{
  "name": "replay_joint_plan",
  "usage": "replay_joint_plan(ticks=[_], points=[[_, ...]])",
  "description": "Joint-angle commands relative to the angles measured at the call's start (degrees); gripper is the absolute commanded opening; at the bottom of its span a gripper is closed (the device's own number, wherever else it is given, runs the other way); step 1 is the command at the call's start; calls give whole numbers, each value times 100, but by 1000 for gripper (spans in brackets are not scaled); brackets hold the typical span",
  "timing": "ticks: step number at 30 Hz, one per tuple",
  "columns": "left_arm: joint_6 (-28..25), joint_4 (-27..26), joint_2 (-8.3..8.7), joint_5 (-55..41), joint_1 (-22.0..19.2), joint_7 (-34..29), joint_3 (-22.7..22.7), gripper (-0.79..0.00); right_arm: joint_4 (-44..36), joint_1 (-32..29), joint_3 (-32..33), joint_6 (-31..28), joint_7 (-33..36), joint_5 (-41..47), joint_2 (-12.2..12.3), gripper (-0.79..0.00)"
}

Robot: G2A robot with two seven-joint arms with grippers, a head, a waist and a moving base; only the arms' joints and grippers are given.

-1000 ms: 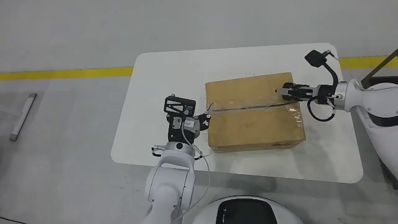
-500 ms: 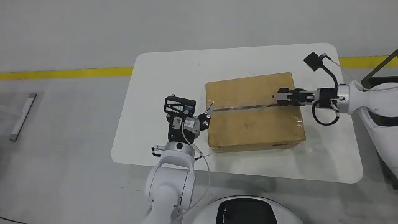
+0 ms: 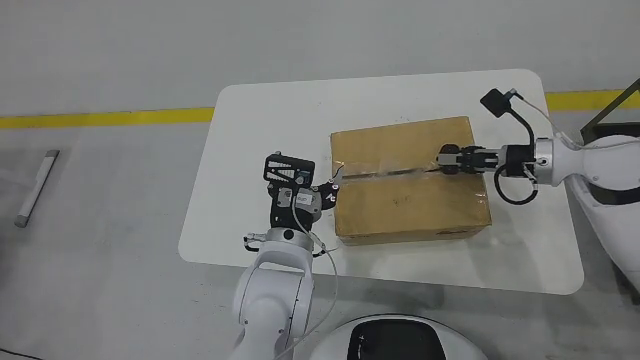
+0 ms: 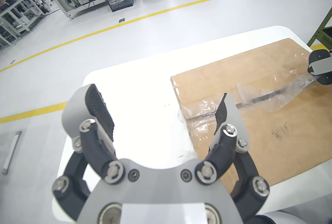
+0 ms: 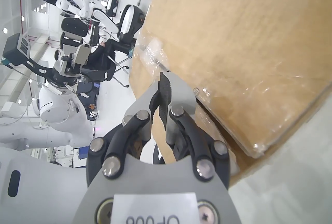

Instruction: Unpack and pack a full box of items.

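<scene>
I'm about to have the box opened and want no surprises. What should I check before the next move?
1. Box fully on table: ok.
2. Box open: not ok, closed.
3. Tape off the box: not ok, crumpled but attached.
4. Left gripper open at the box's end: ok.
5. Right gripper shut over the box top: ok.
6. Right gripper holding tape: ok.
</scene>
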Motion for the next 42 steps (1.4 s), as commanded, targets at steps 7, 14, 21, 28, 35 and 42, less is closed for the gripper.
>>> replay_joint_plan(ticks=[7,14,21,28,35,42], points=[[0,0,0,0,0,0,0,0,-149,-252,339,-22,65,-290,118,-785],[0,0,0,0,0,0,0,0,-388,-398,566,-64,-31,-650,205,-785],[-31,31,3,-64,45,149,18,0,-591,-478,670,-244,-230,-1007,265,-785],[8,133,-34,-152,-185,151,241,-785,-744,-614,708,-717,-418,-1335,317,-785],[63,493,-102,-186,-568,44,592,-785,-853,-783,719,-1287,-723,-1657,356,-785],[13,731,-147,-159,-804,-54,802,-785,-771,-740,672,-1757,-886,-1942,393,-785]])
